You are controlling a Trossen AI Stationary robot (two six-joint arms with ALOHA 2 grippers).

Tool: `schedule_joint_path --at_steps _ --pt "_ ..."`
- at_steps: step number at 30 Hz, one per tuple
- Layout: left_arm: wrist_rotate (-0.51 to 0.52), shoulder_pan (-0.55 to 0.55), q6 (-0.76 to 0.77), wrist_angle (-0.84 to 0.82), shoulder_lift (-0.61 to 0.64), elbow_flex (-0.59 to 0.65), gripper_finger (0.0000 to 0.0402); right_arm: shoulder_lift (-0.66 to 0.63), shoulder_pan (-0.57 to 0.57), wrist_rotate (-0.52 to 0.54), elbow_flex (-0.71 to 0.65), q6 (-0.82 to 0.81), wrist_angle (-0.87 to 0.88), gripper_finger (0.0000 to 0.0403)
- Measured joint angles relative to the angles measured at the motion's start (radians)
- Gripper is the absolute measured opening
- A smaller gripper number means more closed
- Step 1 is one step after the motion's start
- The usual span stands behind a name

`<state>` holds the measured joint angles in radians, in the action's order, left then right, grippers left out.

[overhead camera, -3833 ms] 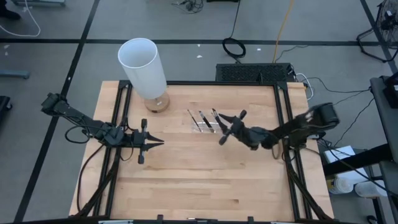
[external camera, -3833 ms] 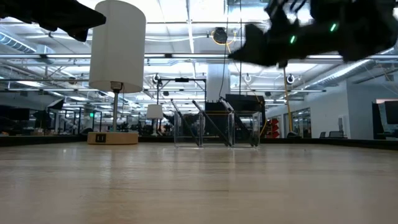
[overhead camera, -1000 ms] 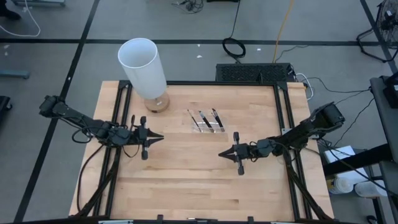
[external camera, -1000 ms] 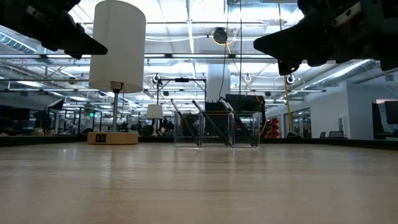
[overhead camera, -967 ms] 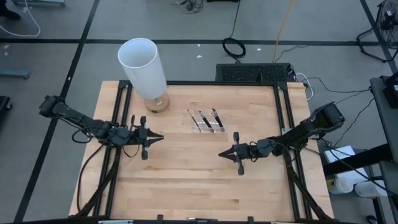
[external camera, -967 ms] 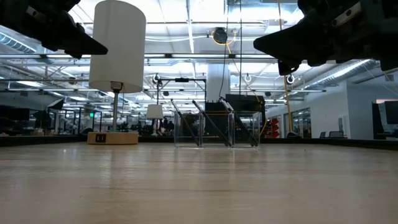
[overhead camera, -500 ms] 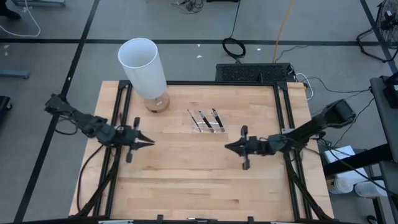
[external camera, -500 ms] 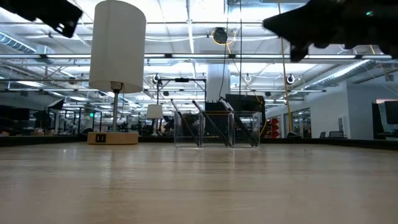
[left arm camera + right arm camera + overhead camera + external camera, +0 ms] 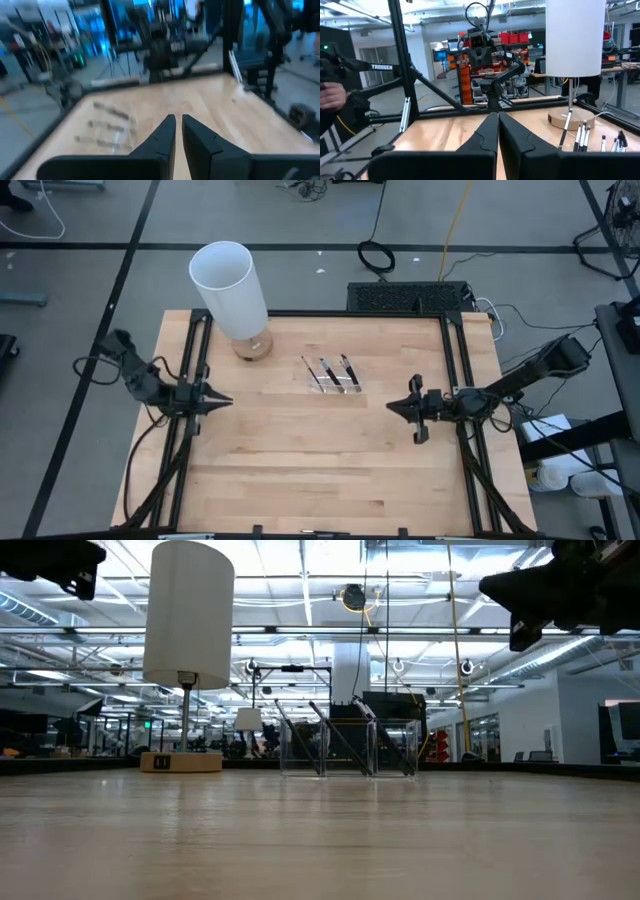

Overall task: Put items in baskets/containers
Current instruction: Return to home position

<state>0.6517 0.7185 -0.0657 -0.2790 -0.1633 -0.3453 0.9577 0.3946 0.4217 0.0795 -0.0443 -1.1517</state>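
Several thin dark sticks (image 9: 329,372) with pale tips lie side by side in a clear tray (image 9: 338,387) at the table's far middle. In the low view they lean slanting inside the tray (image 9: 345,750). My left gripper (image 9: 222,399) hovers over the table's left edge, slightly open and holding nothing, pointing level toward the tray; its wrist view shows only a thin slit between the fingers (image 9: 178,120). My right gripper (image 9: 392,406) hovers near the right edge, shut and holding nothing (image 9: 496,116), pointing toward the table's left. Both are well clear of the sticks (image 9: 580,135).
A tall white cylinder (image 9: 230,280) on a round wooden base (image 9: 252,346) stands at the far left corner, left of the tray. Black frame rails (image 9: 455,370) run along the table's left and right sides. Bare wood (image 9: 320,470) fills the near half.
Both grippers have drawn back from the table's middle. The left one has gone toward the left edge and the right one toward the right edge, each rising a little. Neither has opened. The sticks and the tray have stayed where they were.
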Motion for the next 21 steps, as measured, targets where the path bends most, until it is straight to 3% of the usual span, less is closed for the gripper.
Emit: schedule_joint_path --at_steps 5,8,12,16,18,21 --pt "0.005 -0.009 -0.238 0.409 0.072 0.166 0.0042 -0.018 -0.047 -0.008 0.0 -0.001 0.019 0.0" --pt "0.024 -0.045 -0.352 0.619 0.094 0.257 0.0042 -0.042 -0.106 -0.08 -0.001 0.0 0.035 0.0" --pt "0.091 -0.116 -0.363 0.597 0.135 0.277 0.0042 -0.068 -0.192 -0.259 -0.015 0.028 0.036 0.0" --pt "0.092 -0.202 -0.382 0.592 0.158 0.276 0.0042 -0.1 -0.311 -0.279 -0.016 -0.006 0.039 0.0" --pt "0.092 -0.253 -0.368 0.568 0.158 0.276 0.0042 -0.111 -0.355 -0.35 -0.016 -0.057 0.084 0.0" --pt "0.013 -0.324 -0.289 0.462 0.158 0.276 0.0042 -0.108 -0.382 -0.427 -0.017 -0.074 0.165 0.0"
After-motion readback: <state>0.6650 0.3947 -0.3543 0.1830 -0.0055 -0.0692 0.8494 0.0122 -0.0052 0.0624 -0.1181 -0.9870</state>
